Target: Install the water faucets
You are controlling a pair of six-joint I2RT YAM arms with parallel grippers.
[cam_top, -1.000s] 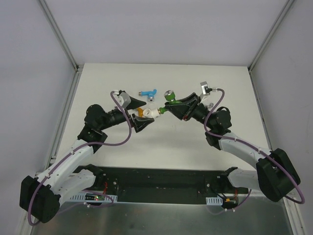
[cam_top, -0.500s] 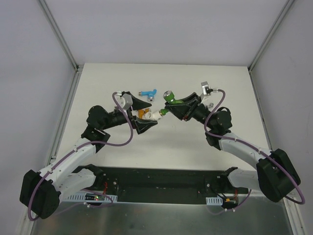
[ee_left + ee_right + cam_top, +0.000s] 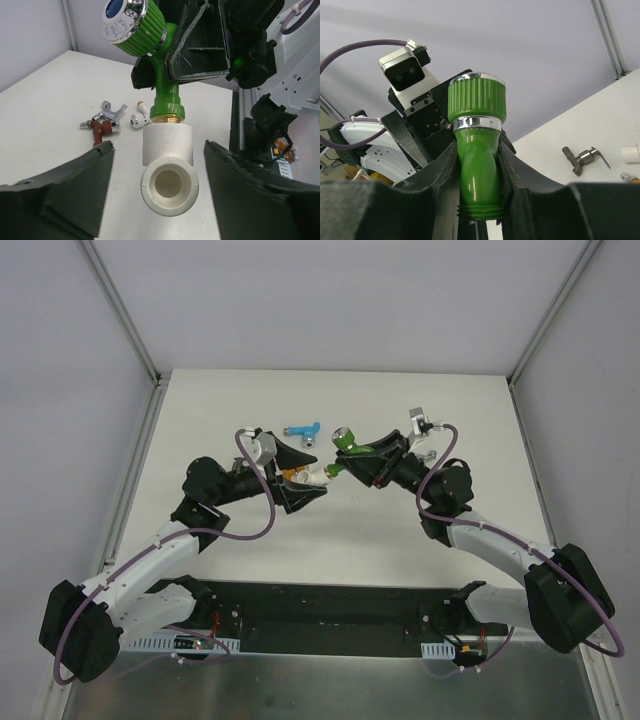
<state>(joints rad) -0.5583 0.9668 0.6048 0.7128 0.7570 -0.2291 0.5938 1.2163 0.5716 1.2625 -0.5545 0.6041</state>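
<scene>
The right pincer (image 3: 478, 157) is pinching the green tap (image 3: 161, 75) by its body, holding it above the tabletop (image 3: 400, 540) with its brass threaded end seated in a white fitting (image 3: 167, 155). The left pincer (image 3: 158, 147) is sitting spread around that fitting, a gap showing on each side. A blue tap (image 3: 302, 429) is lying just behind the pincers, while a brown tap (image 3: 100, 129), silver tap (image 3: 112, 109) and grey tap (image 3: 584, 158) are lying elsewhere on the tabletop.
</scene>
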